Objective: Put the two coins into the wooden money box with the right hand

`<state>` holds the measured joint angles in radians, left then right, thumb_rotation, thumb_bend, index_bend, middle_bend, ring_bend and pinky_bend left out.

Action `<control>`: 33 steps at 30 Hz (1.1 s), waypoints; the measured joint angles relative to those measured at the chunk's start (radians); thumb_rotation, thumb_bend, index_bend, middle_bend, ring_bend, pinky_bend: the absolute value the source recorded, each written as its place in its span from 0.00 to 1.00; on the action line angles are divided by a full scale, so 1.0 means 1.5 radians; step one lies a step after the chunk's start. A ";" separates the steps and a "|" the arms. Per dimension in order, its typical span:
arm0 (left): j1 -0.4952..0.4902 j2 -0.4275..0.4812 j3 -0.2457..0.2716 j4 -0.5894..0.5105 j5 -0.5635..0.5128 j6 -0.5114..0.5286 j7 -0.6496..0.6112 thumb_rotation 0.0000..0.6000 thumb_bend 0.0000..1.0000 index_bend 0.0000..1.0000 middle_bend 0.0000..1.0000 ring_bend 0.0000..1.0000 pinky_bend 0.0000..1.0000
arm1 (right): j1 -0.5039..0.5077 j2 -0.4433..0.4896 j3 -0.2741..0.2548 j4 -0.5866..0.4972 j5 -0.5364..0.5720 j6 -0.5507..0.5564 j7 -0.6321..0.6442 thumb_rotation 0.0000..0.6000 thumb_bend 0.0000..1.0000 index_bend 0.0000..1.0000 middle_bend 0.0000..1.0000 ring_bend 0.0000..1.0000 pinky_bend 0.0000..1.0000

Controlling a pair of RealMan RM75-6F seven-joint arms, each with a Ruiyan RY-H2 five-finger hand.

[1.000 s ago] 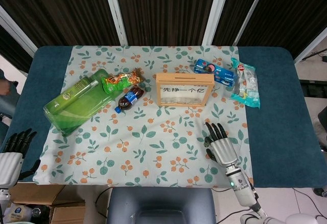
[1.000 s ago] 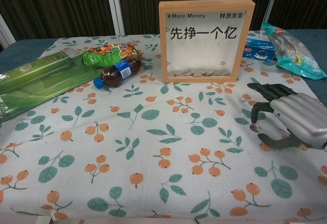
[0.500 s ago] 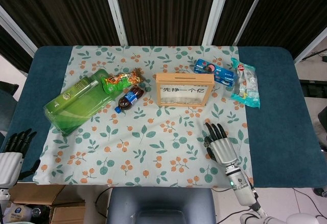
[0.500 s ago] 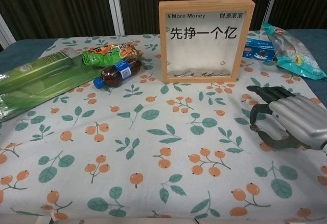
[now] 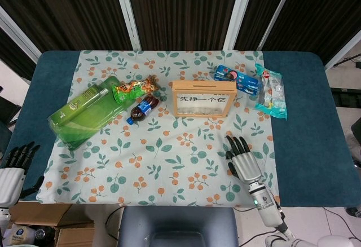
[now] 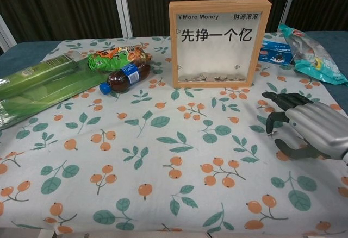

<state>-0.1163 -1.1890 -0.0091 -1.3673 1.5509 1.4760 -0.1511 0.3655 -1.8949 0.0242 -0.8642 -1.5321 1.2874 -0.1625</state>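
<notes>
1. The head view looks steeply down from high above the near edge, taking in the whole table (image 5: pixel 299 162) and the dark curtain behind it.
2. The chest view sits low and close at the near edge, angled down across the floral tablecloth (image 6: pixel 163 156).
3. Both share the wooden money box (image 5: pixel 201 98), cola bottle (image 6: pixel 124 77) and right hand (image 6: pixel 304 129).

Left hand (image 5: pixel 11 171) cut by frame edge
</notes>
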 measured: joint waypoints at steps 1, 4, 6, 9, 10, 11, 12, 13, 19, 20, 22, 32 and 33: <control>0.000 0.000 0.000 0.000 0.000 0.000 0.001 1.00 0.34 0.00 0.00 0.00 0.00 | 0.000 -0.001 0.000 0.001 -0.001 0.001 0.000 1.00 0.27 0.60 0.07 0.00 0.00; 0.000 -0.001 0.000 -0.001 0.000 -0.001 0.002 1.00 0.34 0.00 0.00 0.00 0.00 | -0.001 -0.003 0.000 0.006 -0.003 0.005 0.000 1.00 0.27 0.62 0.07 0.00 0.00; -0.001 0.000 0.001 -0.001 0.001 -0.002 0.003 1.00 0.34 0.00 0.00 0.00 0.00 | -0.002 -0.005 0.000 0.010 -0.004 0.008 0.002 1.00 0.27 0.64 0.07 0.00 0.00; -0.001 -0.001 0.001 -0.002 0.001 -0.003 0.004 1.00 0.34 0.00 0.00 0.00 0.00 | -0.003 -0.007 0.000 0.017 -0.007 0.013 0.004 1.00 0.27 0.64 0.07 0.00 0.00; -0.002 -0.001 0.001 -0.002 0.001 -0.003 0.004 1.00 0.34 0.00 0.00 0.00 0.00 | -0.003 -0.008 0.000 0.020 -0.007 0.014 0.006 1.00 0.27 0.64 0.07 0.00 0.00; -0.002 -0.002 0.001 -0.002 0.001 -0.003 0.005 1.00 0.34 0.00 0.00 0.00 0.00 | -0.003 -0.009 0.000 0.021 -0.008 0.015 0.007 1.00 0.27 0.63 0.07 0.00 0.00; -0.001 -0.002 0.001 -0.002 0.001 -0.003 0.005 1.00 0.34 0.00 0.00 0.00 0.00 | -0.003 -0.010 0.000 0.023 -0.008 0.015 0.008 1.00 0.27 0.62 0.07 0.00 0.00; -0.001 -0.003 0.001 -0.002 0.001 -0.003 0.006 1.00 0.34 0.00 0.00 0.00 0.00 | -0.003 -0.010 0.000 0.024 -0.009 0.015 0.009 1.00 0.27 0.62 0.07 0.00 0.00; -0.001 -0.003 0.001 -0.003 0.001 -0.002 0.006 1.00 0.34 0.00 0.00 0.00 0.00 | -0.003 -0.011 0.000 0.025 -0.010 0.017 0.012 1.00 0.27 0.58 0.07 0.00 0.00; -0.001 -0.003 0.001 -0.003 0.001 -0.002 0.006 1.00 0.34 0.00 0.00 0.00 0.00 | -0.003 -0.011 0.000 0.025 -0.011 0.018 0.013 1.00 0.28 0.58 0.08 0.00 0.00; 0.000 -0.003 0.002 -0.003 0.001 -0.001 0.005 1.00 0.34 0.00 0.00 0.00 0.00 | -0.003 -0.012 0.000 0.027 -0.013 0.022 0.018 1.00 0.30 0.59 0.09 0.00 0.00; 0.000 -0.002 0.003 -0.002 0.002 -0.002 -0.001 1.00 0.34 0.00 0.00 0.00 0.00 | -0.003 -0.015 0.003 0.037 -0.018 0.032 0.038 1.00 0.38 0.64 0.10 0.00 0.00; 0.000 -0.001 0.003 -0.002 0.001 -0.002 -0.001 1.00 0.34 0.00 0.00 0.00 0.00 | -0.003 -0.015 0.003 0.037 -0.018 0.032 0.038 1.00 0.39 0.64 0.10 0.00 0.00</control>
<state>-0.1165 -1.1913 -0.0050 -1.3702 1.5530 1.4723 -0.1521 0.3614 -1.9171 0.0283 -0.8087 -1.5595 1.3353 -0.1049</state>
